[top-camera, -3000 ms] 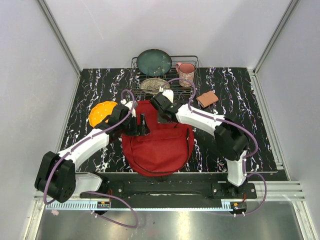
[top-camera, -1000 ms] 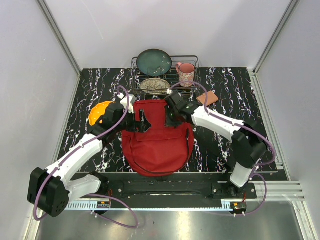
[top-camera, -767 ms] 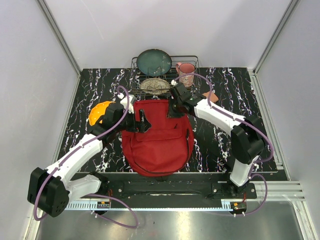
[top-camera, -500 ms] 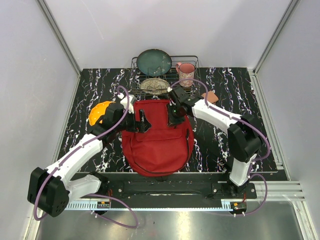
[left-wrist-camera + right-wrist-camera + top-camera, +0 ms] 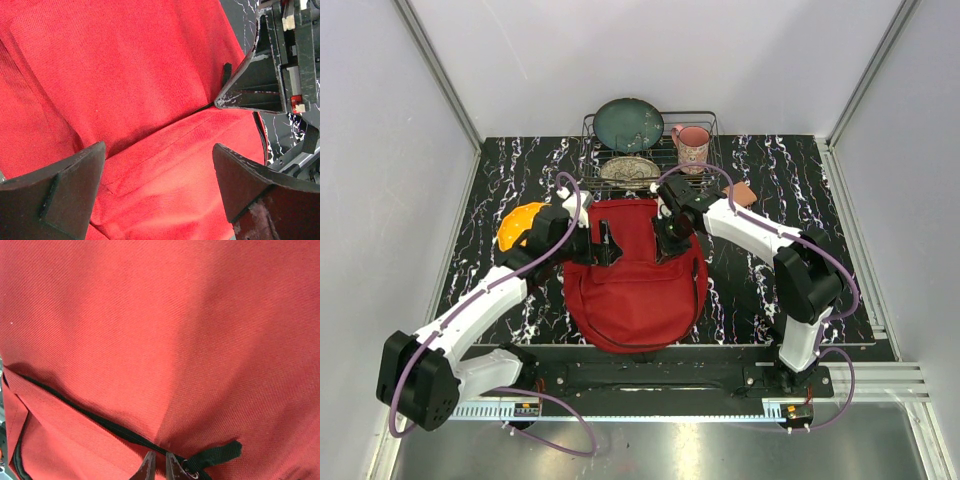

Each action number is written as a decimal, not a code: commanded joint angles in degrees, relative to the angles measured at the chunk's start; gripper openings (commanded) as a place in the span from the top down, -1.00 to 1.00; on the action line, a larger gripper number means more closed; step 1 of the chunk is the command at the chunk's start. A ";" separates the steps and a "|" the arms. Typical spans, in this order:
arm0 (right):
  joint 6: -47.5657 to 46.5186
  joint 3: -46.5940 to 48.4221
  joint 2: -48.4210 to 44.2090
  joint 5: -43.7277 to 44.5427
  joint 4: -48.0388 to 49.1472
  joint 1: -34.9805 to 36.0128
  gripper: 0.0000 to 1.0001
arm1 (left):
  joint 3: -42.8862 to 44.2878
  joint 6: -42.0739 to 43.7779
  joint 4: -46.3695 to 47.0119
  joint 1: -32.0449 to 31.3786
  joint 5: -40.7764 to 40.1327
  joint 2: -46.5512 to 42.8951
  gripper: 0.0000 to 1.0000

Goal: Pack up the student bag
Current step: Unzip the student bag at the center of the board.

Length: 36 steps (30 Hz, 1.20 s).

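Observation:
The student bag (image 5: 635, 285) is a large red backpack lying flat in the middle of the table. My left gripper (image 5: 603, 246) hovers over its upper left part, open and empty. In the left wrist view the fingers (image 5: 55, 192) stand wide apart above the red fabric (image 5: 125, 75). My right gripper (image 5: 666, 240) is down on the bag's upper right. In the right wrist view its tips (image 5: 160, 467) are pinched together on the black zipper line (image 5: 75, 407), right beside the black zipper pull (image 5: 217, 454). The right gripper also shows in the left wrist view (image 5: 250, 97), pressed into the seam.
A wire dish rack (image 5: 592, 135) stands behind the bag with a green plate (image 5: 629, 123), a pink mug (image 5: 691, 146) and a patterned dish (image 5: 628, 168). An orange disc (image 5: 518, 226) lies left of the bag. A brown item (image 5: 743, 192) lies to the right.
My right gripper moved right, onto the bag's upper right at the zipper. The left arm has barely moved.

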 commanded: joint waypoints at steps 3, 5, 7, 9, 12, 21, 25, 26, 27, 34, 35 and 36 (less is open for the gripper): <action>-2.99 -1.08 -3.62 -10.58 -3.02 0.43 0.63 | 0.57 0.86 1.05 -0.15 0.15 0.08 -0.83; -3.34 -2.23 -4.42 -11.82 -3.02 0.43 0.63 | 0.66 0.86 1.14 -0.06 0.15 0.26 -0.83; -3.51 -4.43 -4.77 -12.08 -2.93 0.61 0.62 | 0.75 0.51 1.31 -0.15 0.41 0.61 -0.83; -3.60 -6.79 -4.77 -12.08 -2.58 1.04 0.62 | 1.01 0.07 1.58 -0.15 0.58 1.14 -0.83; -3.43 -9.69 -4.77 -10.42 -1.70 2.89 0.63 | 1.45 -0.63 1.67 -0.15 0.76 2.10 -0.83; 2.54 -18.31 -8.90 -0.67 6.91 6.41 0.72 | 1.98 -1.42 1.49 -0.41 2.69 3.42 -0.81; 7.99 -19.55 -8.99 7.40 8.32 6.41 0.71 | 1.80 -0.63 0.88 -1.11 4.53 3.69 -0.80; 9.13 -19.99 -9.08 8.47 9.02 6.50 0.71 | 1.89 -0.28 0.70 -1.38 5.32 4.30 -0.78; 10.27 -21.04 -9.34 8.74 9.72 6.58 0.72 | 1.98 0.24 0.44 -1.73 6.29 4.65 -0.76; 13.54 -25.70 -10.13 10.33 15.34 7.90 0.70 | 0.49 0.34 0.26 -8.05 4.98 9.39 -0.61; 13.62 -26.23 -10.13 10.50 15.35 7.99 0.71 | -0.04 -0.10 0.35 -8.41 4.20 9.66 -0.55; 14.23 -26.93 -10.22 10.85 15.61 8.16 0.71 | -1.35 -0.45 0.35 -8.76 2.45 9.92 -0.49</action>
